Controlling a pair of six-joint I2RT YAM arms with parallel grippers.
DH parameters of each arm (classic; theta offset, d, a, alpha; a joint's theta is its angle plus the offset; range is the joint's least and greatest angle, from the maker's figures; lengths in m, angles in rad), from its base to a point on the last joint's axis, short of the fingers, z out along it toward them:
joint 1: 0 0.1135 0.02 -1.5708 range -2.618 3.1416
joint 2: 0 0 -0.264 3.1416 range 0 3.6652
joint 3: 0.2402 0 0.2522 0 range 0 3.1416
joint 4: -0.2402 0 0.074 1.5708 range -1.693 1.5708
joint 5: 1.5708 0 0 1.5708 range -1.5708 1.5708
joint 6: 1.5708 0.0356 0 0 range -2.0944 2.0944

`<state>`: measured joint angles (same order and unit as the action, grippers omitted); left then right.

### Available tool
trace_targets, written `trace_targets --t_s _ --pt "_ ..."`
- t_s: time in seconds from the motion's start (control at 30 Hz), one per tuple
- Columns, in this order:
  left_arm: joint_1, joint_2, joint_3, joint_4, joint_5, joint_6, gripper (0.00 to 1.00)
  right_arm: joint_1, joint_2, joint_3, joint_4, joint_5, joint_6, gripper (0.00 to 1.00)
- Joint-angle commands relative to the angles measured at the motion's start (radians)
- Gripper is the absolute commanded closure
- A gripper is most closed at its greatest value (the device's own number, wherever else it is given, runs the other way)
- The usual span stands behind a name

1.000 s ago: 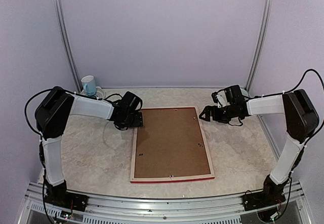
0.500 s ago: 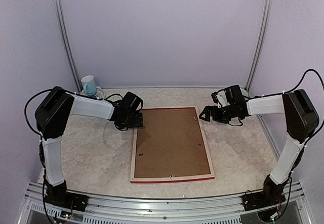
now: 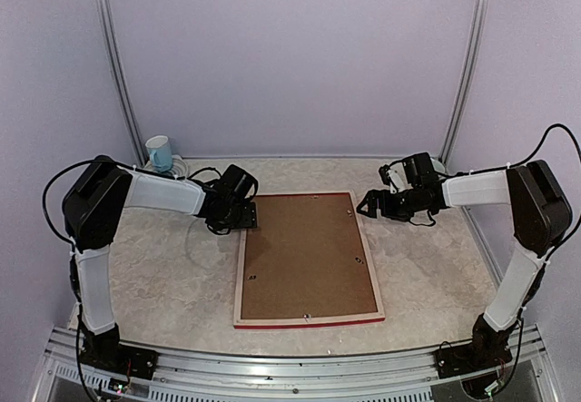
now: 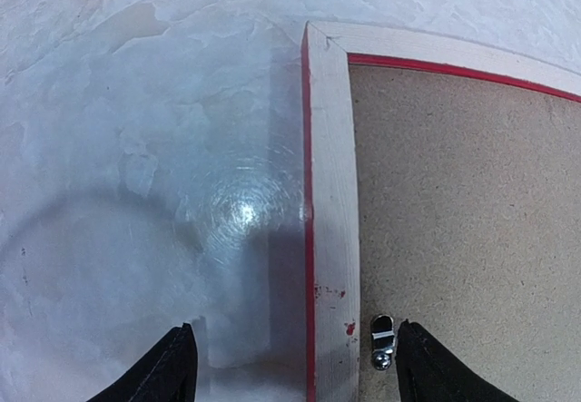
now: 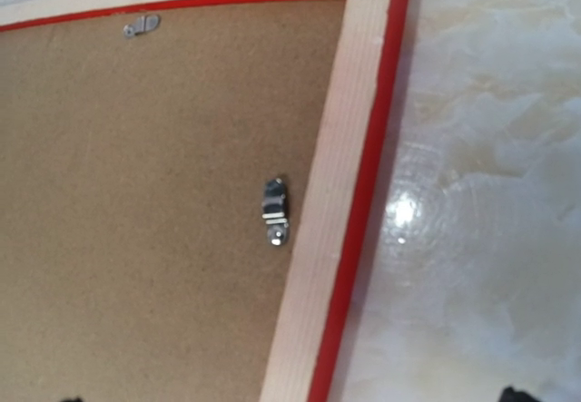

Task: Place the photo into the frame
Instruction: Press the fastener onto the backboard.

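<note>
The frame (image 3: 309,320) lies flat in the middle of the table (image 3: 154,266), back upward. Its pale wood rails and a thin red edge run round a brown backing board (image 3: 304,257), and its long sides run from 12 to 6 o'clock. I cannot see the photo from any view.

The left gripper (image 4: 295,348) hangs over the frame's 11 o'clock corner. In its wrist camera the two dark fingers (image 4: 172,370) stand wide apart. One is over the bare table outside the frame and the other over the backing board, with the wood rail running up between them. A small metal turn-clip (image 4: 382,340) sits on the board just inside that rail, close by the inner finger.

The right gripper (image 3: 369,206) hovers just off the frame's 1 o'clock corner, pointing towards 9 o'clock. Its wrist camera looks down on the rail, the red edge and another clip (image 5: 276,211) lying beside the rail. Only slivers of its fingertips show at the bottom corners of that view. They look spread apart with nothing between them, though the glimpse is slight.

A pale blue mug (image 3: 158,152) stands at the table's 10 o'clock corner, well apart from the frame.
</note>
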<state>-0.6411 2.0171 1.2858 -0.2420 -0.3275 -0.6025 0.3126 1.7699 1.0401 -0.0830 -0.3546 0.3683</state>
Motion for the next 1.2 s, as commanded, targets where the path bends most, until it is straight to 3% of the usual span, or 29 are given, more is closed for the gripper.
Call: trace_targets --t_s 0.0,1.17 --pt "-0.005 -0.029 0.014 -0.02 -0.02 -0.01 0.25 -0.008 -0.018 -0.012 0.015 -0.007 0.006 0.01" --pt "-0.025 0.054 0.098 -0.119 -0.093 0.017 0.28 -0.009 -0.012 -0.009 0.02 -0.019 0.009 0.01"
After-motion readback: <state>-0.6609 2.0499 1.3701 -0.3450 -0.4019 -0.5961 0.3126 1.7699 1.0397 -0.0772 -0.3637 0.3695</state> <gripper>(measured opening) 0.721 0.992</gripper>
